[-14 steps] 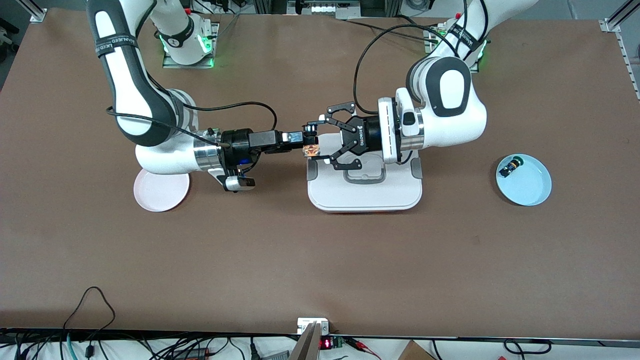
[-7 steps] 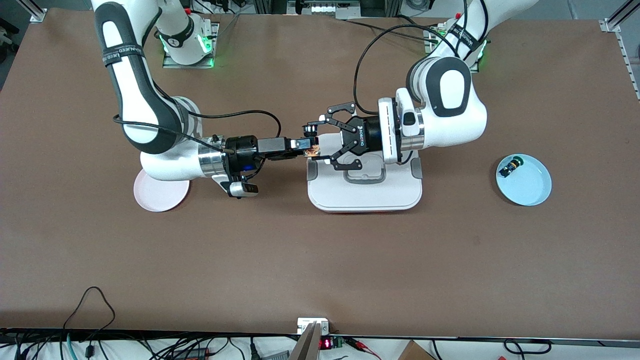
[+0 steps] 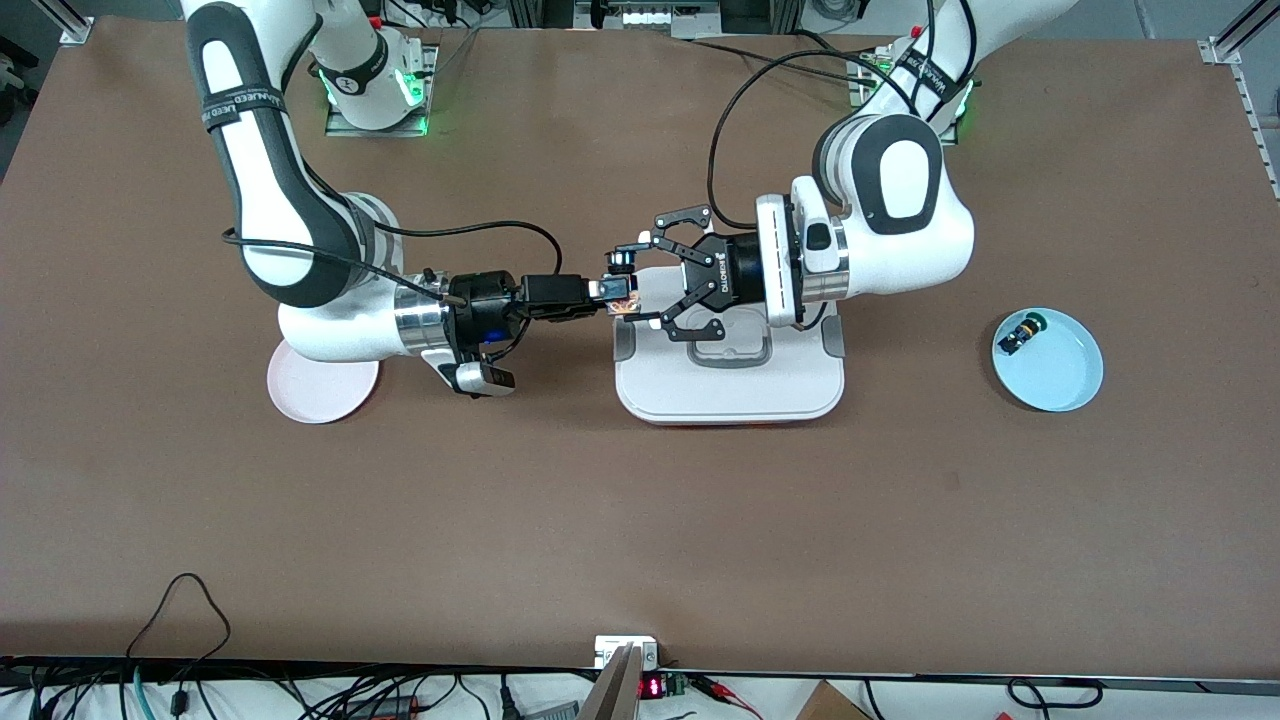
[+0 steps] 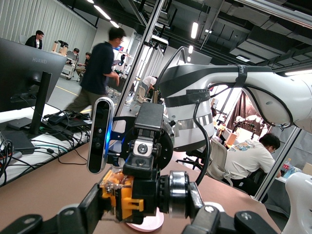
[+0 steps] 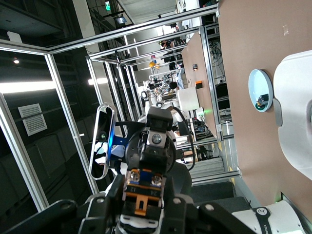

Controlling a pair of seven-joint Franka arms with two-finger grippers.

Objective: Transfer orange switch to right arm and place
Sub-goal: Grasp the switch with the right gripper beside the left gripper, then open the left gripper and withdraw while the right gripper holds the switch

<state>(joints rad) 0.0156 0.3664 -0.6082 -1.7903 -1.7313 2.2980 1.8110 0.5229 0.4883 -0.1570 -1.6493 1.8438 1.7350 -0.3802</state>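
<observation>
a white tray lies at the middle of the table, nearest the front camera. above the tray's edge toward the right arm's end, the two grippers meet in the air. the left gripper, with wide black linkage fingers, is clamped on the orange switch. the slim right gripper has its fingers closed on the same switch. a pink plate lies under the right arm's wrist. a pale blue plate toward the left arm's end holds a small black part with a green cap.
</observation>
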